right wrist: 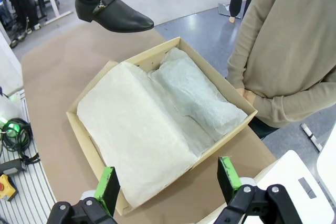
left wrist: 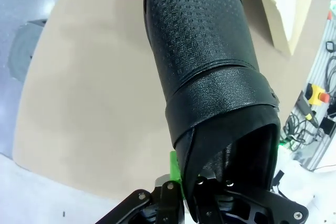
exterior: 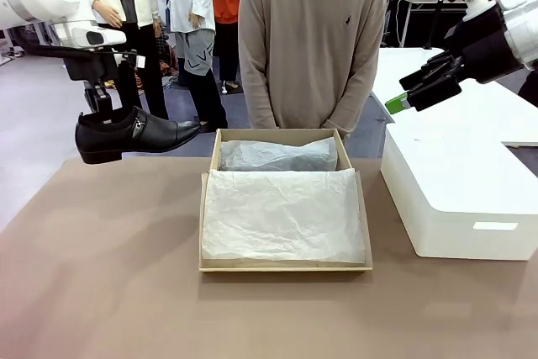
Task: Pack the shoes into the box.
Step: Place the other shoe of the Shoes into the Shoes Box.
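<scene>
- Under the left gripper (exterior: 102, 108): shoe (exterior: 139, 134) hangs level in mid-air, jaws clamped on its heel collar.
- Box (exterior: 286, 267) sits lower, off past the toe, open, tissue paper (exterior: 282, 216) spread inside.
- Right gripper (exterior: 397, 106): fingers apart, nothing held, box below & ahead of it.
- Handling, my guess: leather stiff at heel, glossy so slippery, scuffs easily. Heel collar = best hold; weight's fwd, toe may dip.

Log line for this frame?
left gripper: shut on shoe, raised left of box | right gripper: open, raised | box: open, tissue inside | person: behind box
</scene>
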Motion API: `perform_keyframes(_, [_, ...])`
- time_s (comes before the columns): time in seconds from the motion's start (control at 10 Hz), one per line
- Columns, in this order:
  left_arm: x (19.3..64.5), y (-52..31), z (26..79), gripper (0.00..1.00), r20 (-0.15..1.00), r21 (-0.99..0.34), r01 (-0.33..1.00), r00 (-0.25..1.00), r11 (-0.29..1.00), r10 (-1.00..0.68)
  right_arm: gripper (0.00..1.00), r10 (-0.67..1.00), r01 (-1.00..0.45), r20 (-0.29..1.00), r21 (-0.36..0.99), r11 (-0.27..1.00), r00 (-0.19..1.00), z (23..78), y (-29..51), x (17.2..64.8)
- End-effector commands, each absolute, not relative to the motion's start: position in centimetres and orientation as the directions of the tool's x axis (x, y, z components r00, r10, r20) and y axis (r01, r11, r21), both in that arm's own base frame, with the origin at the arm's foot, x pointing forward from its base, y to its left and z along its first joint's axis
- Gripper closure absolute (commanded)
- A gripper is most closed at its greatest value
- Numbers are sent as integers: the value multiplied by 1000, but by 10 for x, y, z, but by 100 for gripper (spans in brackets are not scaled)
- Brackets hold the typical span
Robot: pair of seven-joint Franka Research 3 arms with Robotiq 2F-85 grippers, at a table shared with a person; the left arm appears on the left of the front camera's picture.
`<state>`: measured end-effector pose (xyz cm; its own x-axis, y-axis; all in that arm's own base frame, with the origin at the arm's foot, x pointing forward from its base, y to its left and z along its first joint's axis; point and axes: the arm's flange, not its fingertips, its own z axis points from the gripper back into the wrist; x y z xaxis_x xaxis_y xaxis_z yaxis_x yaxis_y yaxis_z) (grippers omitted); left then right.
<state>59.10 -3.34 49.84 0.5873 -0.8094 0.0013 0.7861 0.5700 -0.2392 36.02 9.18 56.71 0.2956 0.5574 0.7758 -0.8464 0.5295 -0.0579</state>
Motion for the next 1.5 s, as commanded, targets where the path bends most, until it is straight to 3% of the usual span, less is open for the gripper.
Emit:
perform_keyframes(0.0, [590, -34, 501, 100, 3, -236, 785, 590, 573, -808, 0, 552, -857, 789, -62, 511, 272, 566, 91, 364])
perform_keyframes(0.2, [582, -47, 512, 100, 78, -236, 671, 734, 703, -675, 0, 552, -857, 789, -62, 511, 272, 566, 91, 364])
perform_keyframes(0.4, [575, -73, 524, 100, 60, -197, 433, 901, 880, -430, 0, 552, -857, 789, -62, 511, 272, 566, 91, 364])
perform_keyframes(0.8, [566, -142, 547, 100, -31, -125, 110, 993, 986, -115, 0, 552, -857, 789, -62, 511, 272, 566, 91, 364])
perform_keyframes(1.1, [562, -183, 553, 100, 12, -70, -40, 999, 997, 41, 0, 552, -857, 789, -62, 511, 272, 566, 91, 364])
perform_keyframes(1.4, [557, -181, 547, 100, -9, -100, 10, 1000, 995, -11, 0, 552, -857, 789, -62, 511, 272, 566, 91, 364])
